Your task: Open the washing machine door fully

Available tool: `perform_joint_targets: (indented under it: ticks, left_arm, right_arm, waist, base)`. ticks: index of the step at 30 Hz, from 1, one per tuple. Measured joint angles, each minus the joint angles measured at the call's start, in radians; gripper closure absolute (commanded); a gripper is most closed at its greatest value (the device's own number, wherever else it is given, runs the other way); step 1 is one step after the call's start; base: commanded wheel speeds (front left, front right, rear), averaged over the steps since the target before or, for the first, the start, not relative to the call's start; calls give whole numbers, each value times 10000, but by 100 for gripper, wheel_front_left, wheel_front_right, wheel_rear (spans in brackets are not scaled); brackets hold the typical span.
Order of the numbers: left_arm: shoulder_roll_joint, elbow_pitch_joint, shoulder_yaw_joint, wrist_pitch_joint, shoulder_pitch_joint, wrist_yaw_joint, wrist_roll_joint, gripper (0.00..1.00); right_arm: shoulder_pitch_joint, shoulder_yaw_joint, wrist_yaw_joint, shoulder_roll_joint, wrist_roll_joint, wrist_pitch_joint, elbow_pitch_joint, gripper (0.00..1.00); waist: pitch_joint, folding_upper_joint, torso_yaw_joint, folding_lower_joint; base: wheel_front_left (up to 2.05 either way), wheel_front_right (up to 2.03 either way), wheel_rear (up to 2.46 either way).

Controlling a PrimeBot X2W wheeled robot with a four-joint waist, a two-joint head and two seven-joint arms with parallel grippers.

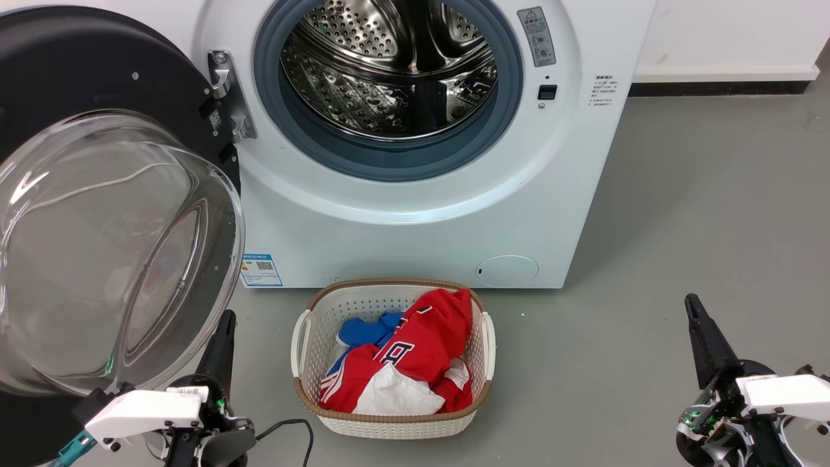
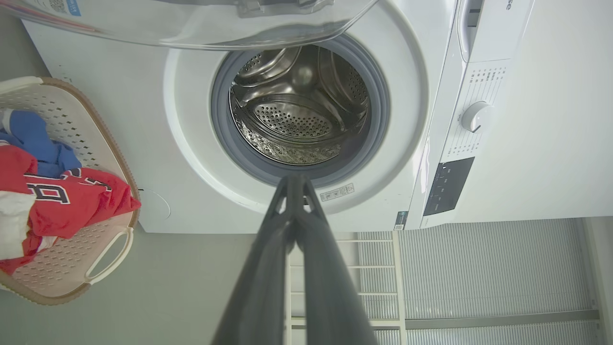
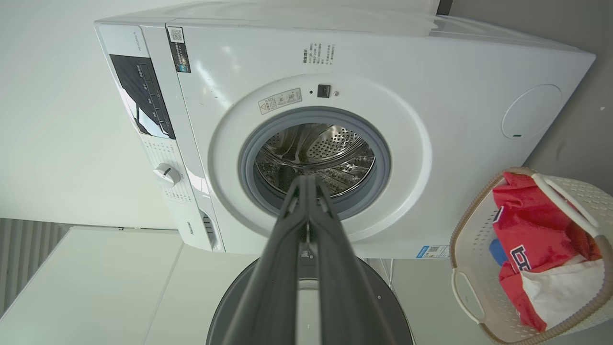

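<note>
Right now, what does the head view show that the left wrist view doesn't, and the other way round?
The head view adds the black ring of the washing machine door, swung open leftward, the dark latch slot and the right hand. The left wrist view adds the control dial and dark display panel on the washing machine. Both share the steel drum, grey gasket, the door's glass bowl, the basket of red clothing and the left hand, its fingers closed.
</note>
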Motion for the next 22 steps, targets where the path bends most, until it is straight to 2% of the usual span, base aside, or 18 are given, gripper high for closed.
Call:
perform_joint_targets:
  ticks: [9, 22]
  left_arm:
    - [-96, 25, 150, 150, -34, -134, -487, 100]
    - [-100, 27, 163, 157, -38, -148, -514, 100]
  right_arm:
    - [-35, -44, 0, 2, 639, 77, 54, 100]
    - [-60, -48, 0, 2, 663, 77, 58, 100]
  waist:
    - [1, 0, 43, 0]
    - [1, 0, 43, 0]
  base:
    - [0, 0, 0]
    - [0, 0, 0]
